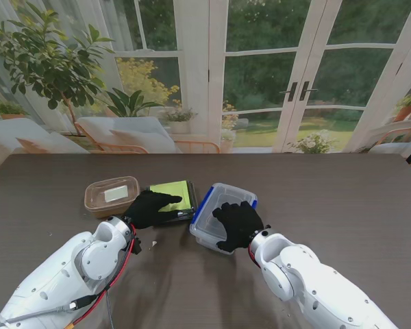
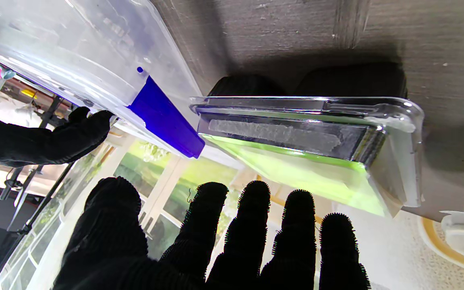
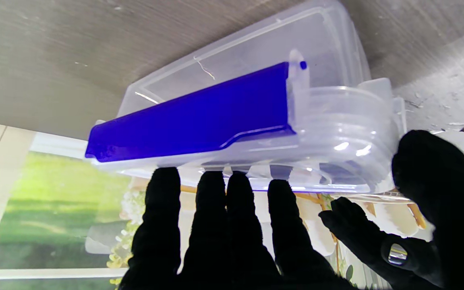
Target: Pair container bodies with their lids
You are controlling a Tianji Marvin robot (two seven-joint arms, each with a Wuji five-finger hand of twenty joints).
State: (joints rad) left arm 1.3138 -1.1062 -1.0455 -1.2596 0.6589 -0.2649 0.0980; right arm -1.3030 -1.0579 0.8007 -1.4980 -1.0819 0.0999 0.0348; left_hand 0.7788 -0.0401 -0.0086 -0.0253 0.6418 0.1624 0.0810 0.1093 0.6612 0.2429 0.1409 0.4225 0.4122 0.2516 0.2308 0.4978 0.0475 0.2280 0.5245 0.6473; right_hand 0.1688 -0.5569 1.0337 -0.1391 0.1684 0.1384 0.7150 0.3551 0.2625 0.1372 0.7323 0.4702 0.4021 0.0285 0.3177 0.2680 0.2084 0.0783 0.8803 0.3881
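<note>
A clear container (image 1: 222, 214) with blue side clips (image 3: 191, 117) and its lid on sits in the middle of the table. My right hand (image 1: 238, 225) lies flat on that lid, fingers (image 3: 232, 225) stretched over the top and thumb beside the near corner. Just to its left stands a dark container with a green lid (image 1: 172, 194) under a clear cover (image 2: 296, 137). My left hand (image 1: 151, 208) rests over its near left part, fingers (image 2: 256, 233) straight and spread, gripping nothing. A brown translucent container (image 1: 111, 195) sits farther left.
The blue clip (image 2: 163, 117) of the clear container nearly touches the green-lidded one. The brown container's rim (image 2: 461, 237) lies close beside my left hand. Dark wooden table (image 1: 342, 205) stretches to the right; windows and plants stand beyond the far edge.
</note>
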